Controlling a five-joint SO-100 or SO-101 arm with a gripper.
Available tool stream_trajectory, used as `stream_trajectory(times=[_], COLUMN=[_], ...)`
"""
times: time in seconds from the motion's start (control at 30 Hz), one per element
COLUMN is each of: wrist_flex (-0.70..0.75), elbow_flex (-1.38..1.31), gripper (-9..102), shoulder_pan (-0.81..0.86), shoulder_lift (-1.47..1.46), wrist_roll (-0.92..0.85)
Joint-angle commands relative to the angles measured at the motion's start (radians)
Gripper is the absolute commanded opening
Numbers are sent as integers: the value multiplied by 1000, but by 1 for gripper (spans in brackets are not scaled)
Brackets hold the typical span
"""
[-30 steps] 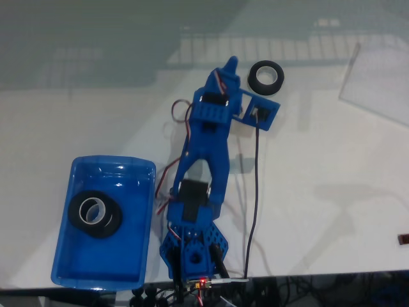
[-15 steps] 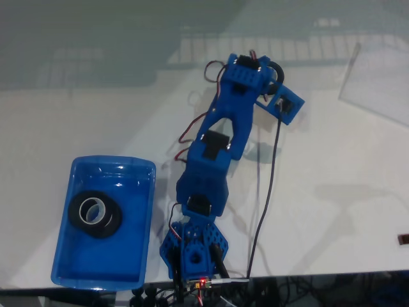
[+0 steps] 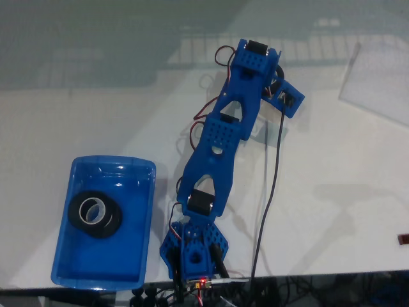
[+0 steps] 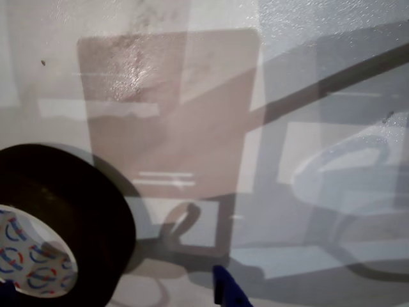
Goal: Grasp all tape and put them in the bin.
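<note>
In the wrist view a black tape (image 4: 83,211) roll with a whitish printed core lies flat on the white table at the lower left. My gripper (image 4: 112,295) is open around it: one blue fingertip (image 4: 225,291) shows to its right and a blue sliver at the bottom left corner. The fixed view shows my blue arm (image 3: 220,137) stretched to the far right, its head covering that roll. The blue bin (image 3: 137,192) stands at the near left, with two overlapping black tape rolls (image 3: 96,215) lying in it.
A clear plastic sheet (image 3: 377,80) lies at the far right. A black cable (image 3: 271,185) runs from the wrist camera mount (image 3: 287,99) down to the arm's base (image 3: 192,252) at the table's front edge. A small dark object (image 3: 404,238) sits at the right edge.
The arm has stretched forward and to the right, and its head now covers the loose tape roll that lay in plain sight. The rolls in the bin have not moved.
</note>
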Motion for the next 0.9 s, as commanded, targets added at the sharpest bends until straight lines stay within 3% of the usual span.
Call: stream_trajectory(times=[0.0,0.63,0.7,0.83,0.87], wrist_flex=[52,107,110,112,112], elbow_flex=[-158,-288,-293,-302,-302], gripper=[39,30,25,0,0], shoulder_pan=[-6,8,8,14,15], shoulder_lift=[-46,-167,-175,-187,-189], wrist_roll=[-8,6,14,43,54])
